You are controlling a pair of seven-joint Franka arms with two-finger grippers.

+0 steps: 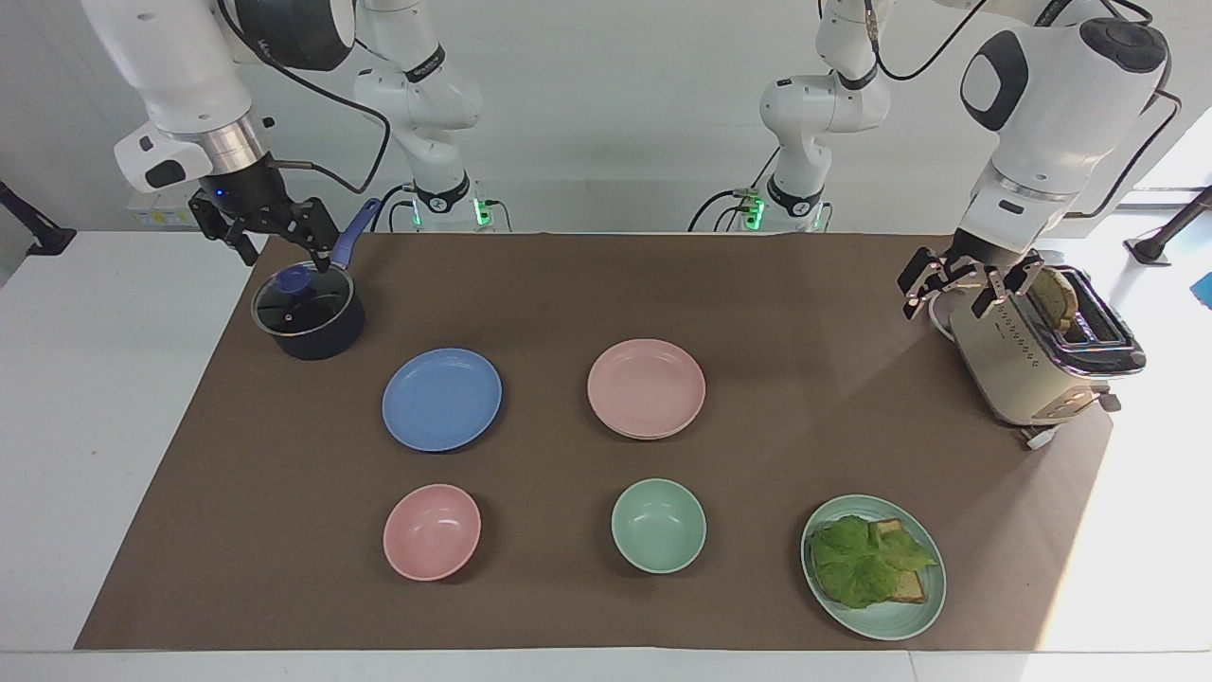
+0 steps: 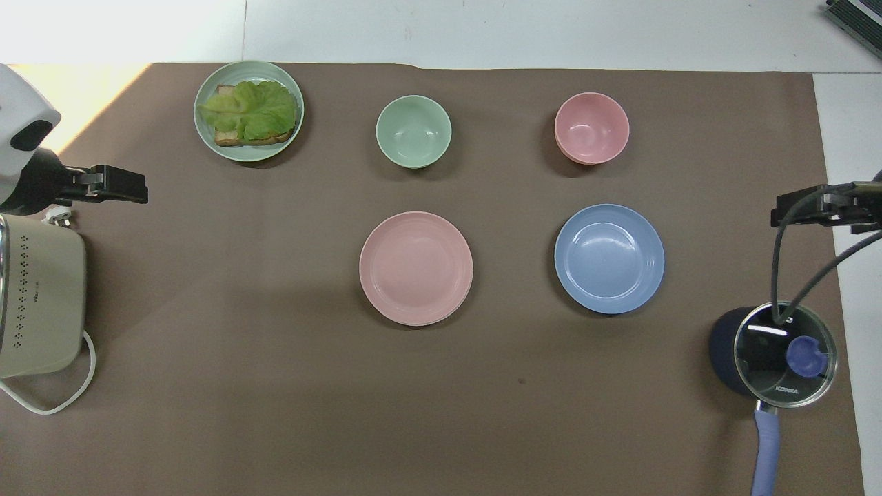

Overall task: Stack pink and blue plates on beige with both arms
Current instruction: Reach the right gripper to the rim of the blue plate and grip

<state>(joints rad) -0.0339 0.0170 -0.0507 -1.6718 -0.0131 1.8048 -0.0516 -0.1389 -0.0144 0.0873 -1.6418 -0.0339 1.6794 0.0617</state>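
"Where are the tools?"

"The left tool (image 1: 961, 284) and right tool (image 1: 265, 227) both gape wide and empty, well apart from the pink plate (image 1: 646, 384), toward either end of the desk (image 1: 95, 426)."

"Progress?"

"Pink seems to sit on a pale rim, likely the beige plate (image 1: 648, 437). The blue plate (image 1: 441, 399) lies beside it, unstacked."

Overhead, you get only the tip of the left tool (image 2: 114, 184) at the frame edge; just beside it the toaster (image 2: 38, 303) is cut off too. Right tool (image 2: 823, 207): partly out of frame. Pink plate (image 1: 646, 388): whatever lies beneath it shows only a thin rim.
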